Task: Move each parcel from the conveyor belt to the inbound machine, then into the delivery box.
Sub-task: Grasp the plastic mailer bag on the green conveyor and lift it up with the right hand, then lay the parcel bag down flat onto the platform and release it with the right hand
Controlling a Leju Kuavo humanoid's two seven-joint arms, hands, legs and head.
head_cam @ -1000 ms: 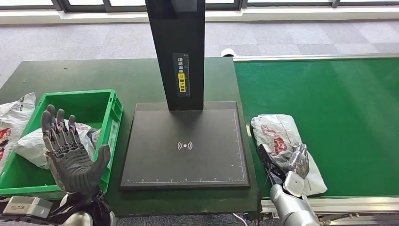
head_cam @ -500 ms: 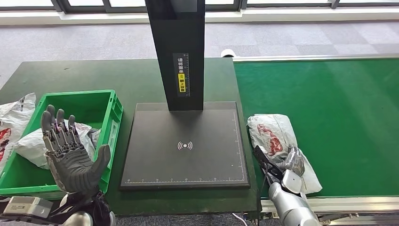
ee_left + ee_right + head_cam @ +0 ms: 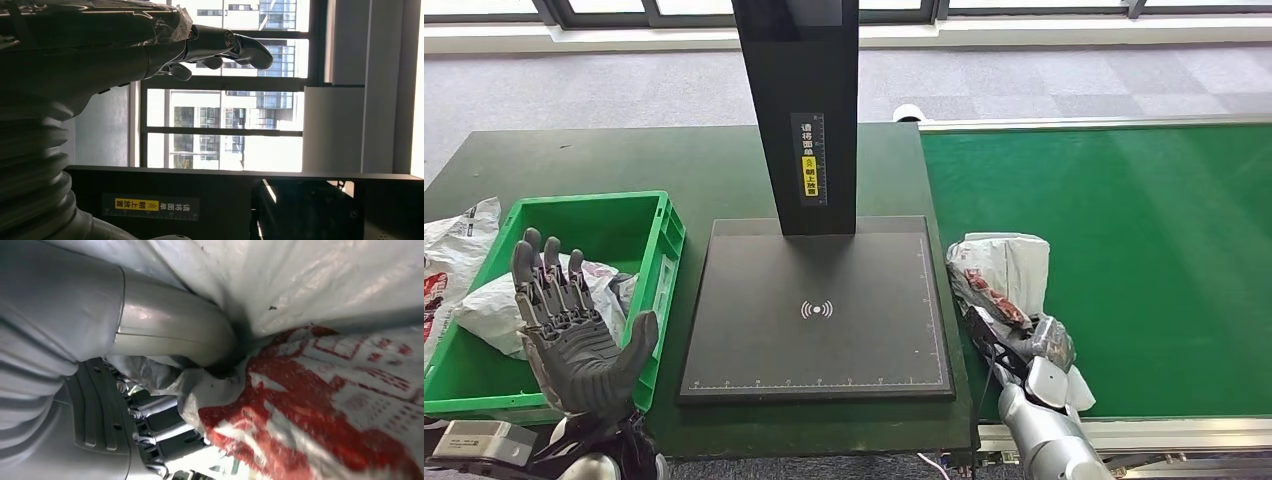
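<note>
A white plastic parcel with red print (image 3: 1004,275) lies at the near left end of the green conveyor belt (image 3: 1144,250), crumpled and partly lifted. My right hand (image 3: 1046,350) grips its near end; in the right wrist view the thumb (image 3: 170,335) presses into the parcel (image 3: 325,390). My left hand (image 3: 574,325) is raised palm up with fingers spread, holding nothing, in front of the green delivery box (image 3: 659,265). Its fingers (image 3: 220,42) point at windows in the left wrist view. The black inbound machine plate (image 3: 819,310) lies between box and belt.
A white parcel (image 3: 499,305) lies inside the green box. Another white bag (image 3: 449,250) lies on the table left of the box. The machine's black post (image 3: 799,110) rises behind the plate. A metal rail (image 3: 1124,432) edges the belt's near side.
My right hand has closed on the parcel and pulled its near end up and left, so the parcel has bunched shorter. The left hand has not moved.
</note>
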